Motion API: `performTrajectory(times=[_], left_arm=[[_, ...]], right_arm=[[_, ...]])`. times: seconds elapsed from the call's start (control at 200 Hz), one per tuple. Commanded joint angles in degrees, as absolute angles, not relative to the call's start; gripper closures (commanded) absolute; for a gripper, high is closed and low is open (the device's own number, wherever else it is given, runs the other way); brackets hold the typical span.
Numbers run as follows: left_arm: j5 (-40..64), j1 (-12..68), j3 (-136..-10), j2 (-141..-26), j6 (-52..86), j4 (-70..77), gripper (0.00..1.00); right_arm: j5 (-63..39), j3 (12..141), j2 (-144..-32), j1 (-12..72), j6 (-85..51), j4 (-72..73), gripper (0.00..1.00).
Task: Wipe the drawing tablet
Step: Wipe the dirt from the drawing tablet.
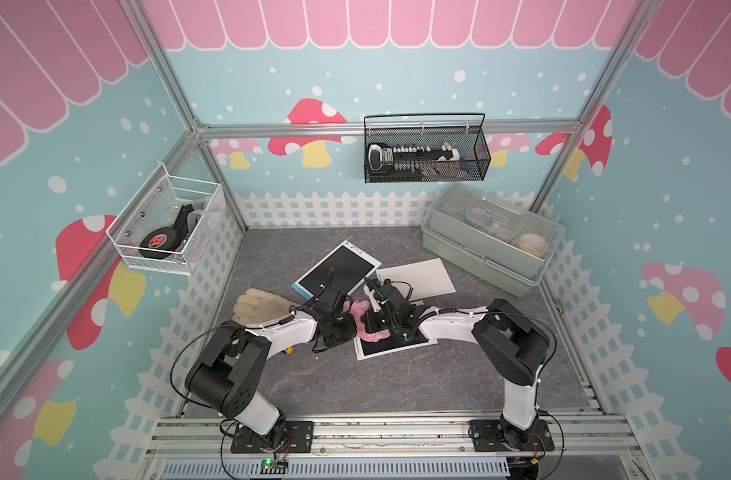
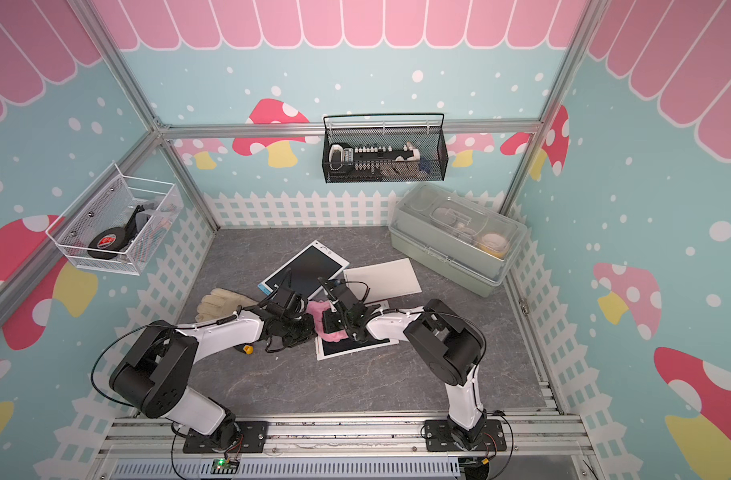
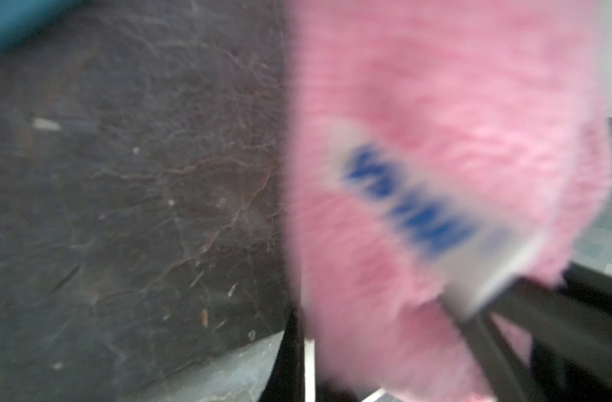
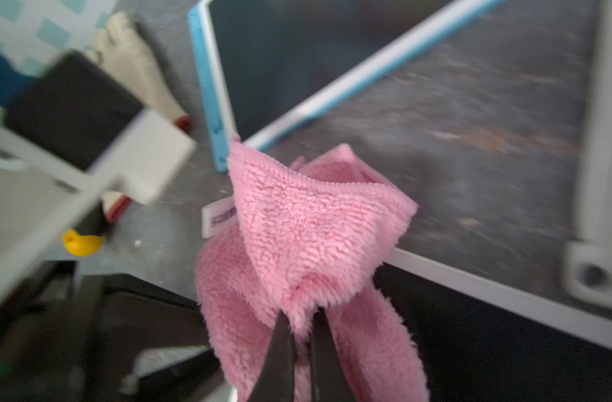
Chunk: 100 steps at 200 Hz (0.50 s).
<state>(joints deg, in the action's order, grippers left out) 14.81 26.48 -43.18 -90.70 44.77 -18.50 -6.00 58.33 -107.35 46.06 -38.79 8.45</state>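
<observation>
Nearest the arm bases, a small yellow object (image 1: pixel 289 351) is peeking out from under the left forearm on the grey desk (image 1: pixel 355 386), and a dark white-framed board (image 1: pixel 397 347) is lying flat just right of it. Over the board's left end the pink cloth (image 4: pixel 297 222) is bunched, its white label (image 4: pixel 218 217) facing the left arm. Right gripper (image 4: pixel 301 313) is pinching a fold of the cloth, jaws clamped on it. Left gripper (image 1: pixel 347 322) is sitting against the cloth from the other side with jaws together; its wrist view is too blurred to tell whether any fabric is caught. Just beyond the left forearm a cream work glove (image 1: pixel 264 305) is lying on the desk. Drawing tablet (image 1: pixel 336 272), dark screen with a white rim and a blue near edge, is lying flat and skewed at mid-desk, its near corner just past the cloth tip; contact between the two cannot be told. White sheet (image 1: pixel 417 278) is lying beside the tablet on the right. Farther back right, a lidded pale green box (image 1: pixel 471 259) is sitting by the wall. A black mesh basket (image 1: pixel 426 174) and a white basket (image 1: pixel 155 253) are hanging on the walls.
</observation>
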Motion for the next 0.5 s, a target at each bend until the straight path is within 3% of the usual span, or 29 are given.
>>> performTrajectory(times=[0.0,0.28,0.495], left_arm=[[8.3,25.8,-40.0,-95.1,45.4,-28.8,1.0],[8.6,25.8,-40.8,-95.1,45.5,-29.2,1.0],[8.9,25.8,-41.8,-95.4,45.4,-29.4,1.0]], right_arm=[[-2.6,53.6,-101.6,42.9,-37.2,4.2,1.0],[-8.3,61.0,-108.1,54.9,-41.4,5.9,1.0],[-3.0,48.4,-99.7,47.8,-43.2,5.7,1.0]])
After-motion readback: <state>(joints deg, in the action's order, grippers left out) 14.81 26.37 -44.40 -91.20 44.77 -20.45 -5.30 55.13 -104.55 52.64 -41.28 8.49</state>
